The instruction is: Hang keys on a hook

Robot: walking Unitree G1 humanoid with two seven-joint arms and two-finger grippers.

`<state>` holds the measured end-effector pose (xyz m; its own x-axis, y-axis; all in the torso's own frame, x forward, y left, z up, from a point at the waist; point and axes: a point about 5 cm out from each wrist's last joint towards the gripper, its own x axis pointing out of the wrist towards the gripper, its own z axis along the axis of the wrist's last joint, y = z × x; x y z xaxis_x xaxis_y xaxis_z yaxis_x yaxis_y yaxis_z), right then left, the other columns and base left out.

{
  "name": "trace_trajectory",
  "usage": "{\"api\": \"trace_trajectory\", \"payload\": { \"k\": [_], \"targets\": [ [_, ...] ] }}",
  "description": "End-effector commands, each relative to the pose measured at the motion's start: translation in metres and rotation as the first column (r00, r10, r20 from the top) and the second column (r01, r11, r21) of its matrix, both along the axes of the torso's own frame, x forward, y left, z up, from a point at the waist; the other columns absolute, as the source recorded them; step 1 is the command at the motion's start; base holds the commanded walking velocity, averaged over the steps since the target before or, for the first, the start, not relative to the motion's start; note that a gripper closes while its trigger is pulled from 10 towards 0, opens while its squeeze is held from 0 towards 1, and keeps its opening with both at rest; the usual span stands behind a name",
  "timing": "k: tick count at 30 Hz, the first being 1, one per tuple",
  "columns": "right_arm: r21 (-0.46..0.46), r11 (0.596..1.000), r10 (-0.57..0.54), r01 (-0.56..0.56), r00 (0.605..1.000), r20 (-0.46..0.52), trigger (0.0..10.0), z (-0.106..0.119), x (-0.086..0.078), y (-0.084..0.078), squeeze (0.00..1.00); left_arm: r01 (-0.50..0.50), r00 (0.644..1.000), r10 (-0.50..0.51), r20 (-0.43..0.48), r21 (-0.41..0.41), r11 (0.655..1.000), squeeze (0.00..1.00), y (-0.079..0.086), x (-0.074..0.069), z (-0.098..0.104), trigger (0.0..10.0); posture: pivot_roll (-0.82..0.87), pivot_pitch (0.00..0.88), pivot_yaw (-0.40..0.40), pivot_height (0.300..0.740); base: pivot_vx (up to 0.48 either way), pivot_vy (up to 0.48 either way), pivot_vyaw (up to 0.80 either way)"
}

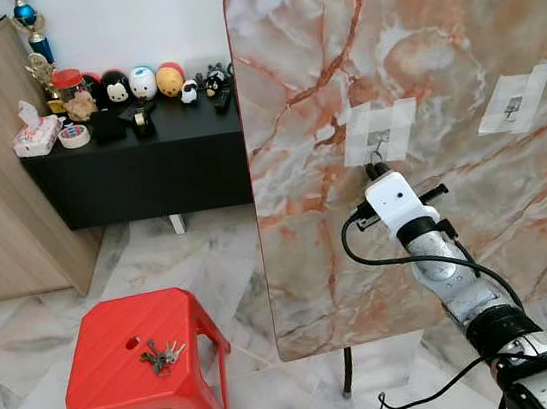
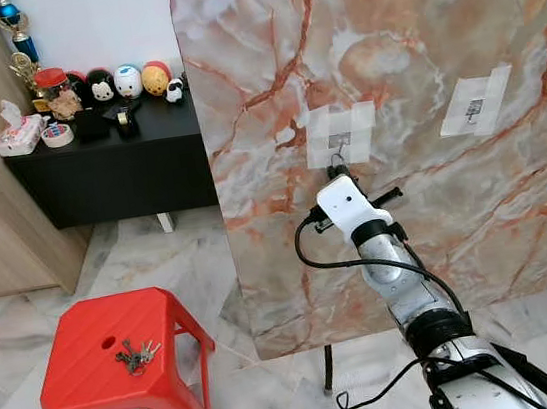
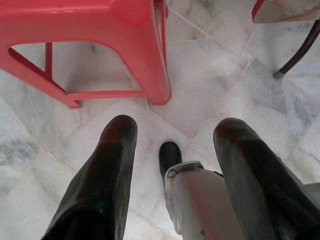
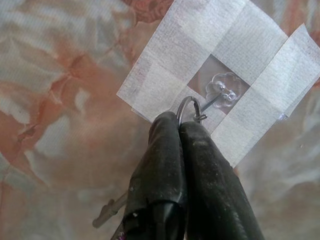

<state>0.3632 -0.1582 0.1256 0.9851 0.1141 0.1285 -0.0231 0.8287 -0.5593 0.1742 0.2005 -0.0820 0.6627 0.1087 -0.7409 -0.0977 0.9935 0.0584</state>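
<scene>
Right gripper [image 4: 181, 125] is raised against the upright marble board [image 1: 455, 49], fingers pressed together, pinching a key ring [image 4: 188, 106] with a key [image 4: 107, 211] dangling below the fingers. The ring's loop sits right at the clear hook [image 4: 223, 92], which is taped to the board with white tape [image 4: 165, 75]; can't tell if it's actually over the hook. A second taped hook [image 1: 513, 102] is further right on the board. Left gripper [image 3: 172, 150] hangs low over the floor, fingers spread, holding nothing, next to the red stool [image 1: 122, 356]. Another key bunch [image 1: 161, 356] lies on the stool top. Far left: black cabinet [image 1: 137, 162] with figurines [image 1: 142, 83].
</scene>
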Motion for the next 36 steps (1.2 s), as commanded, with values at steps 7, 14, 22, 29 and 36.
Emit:
{"api": "trace_trajectory", "payload": {
  "k": [7,14,22,29,36],
  "targets": [
    [0.003,1.0,-0.001,0.001,1.0,0.006,10.0,0.007,0.005,-0.001,0.42,-0.002,1.0,0.002,-0.013,0.002,1.0,0.0,-0.001,-0.003,-0.002,10.0,0.02,0.0,-0.048,0.74,0.0,0.0,0.0],
    [0.006,1.0,0.013,-0.013,1.0,-0.002,10.0,0.004,0.003,0.0,0.78,0.003,1.0,-0.003,-0.011,0.003,1.0,0.0,-0.002,-0.002,-0.001,10.0,0.02,0.0,-0.047,0.74,0.0,0.0,0.0],
    [0.026,0.997,0.076,-0.076,0.997,0.013,10.0,0.002,-0.002,0.006,0.0,0.006,1.0,-0.006,-0.016,0.001,1.0,0.0,-0.002,-0.003,-0.002,10.0,0.02,0.0,-0.045,0.74,0.0,0.0,0.0],
    [0.089,0.992,0.085,-0.086,0.996,0.018,10.0,-0.001,-0.007,0.004,0.0,0.004,1.0,-0.004,-0.022,0.002,1.0,0.0,-0.001,-0.004,-0.003,10.0,0.02,0.0,-0.044,0.74,0.0,0.0,0.0],
    [0.234,0.972,0.042,0.0,0.984,-0.175,10.0,-0.045,-0.026,-0.01,0.0,0.004,1.0,-0.004,-0.025,0.005,1.0,0.0,-0.001,-0.005,-0.003,10.0,0.02,0.0,-0.044,0.74,0.0,0.0,0.0]
  ]
}}
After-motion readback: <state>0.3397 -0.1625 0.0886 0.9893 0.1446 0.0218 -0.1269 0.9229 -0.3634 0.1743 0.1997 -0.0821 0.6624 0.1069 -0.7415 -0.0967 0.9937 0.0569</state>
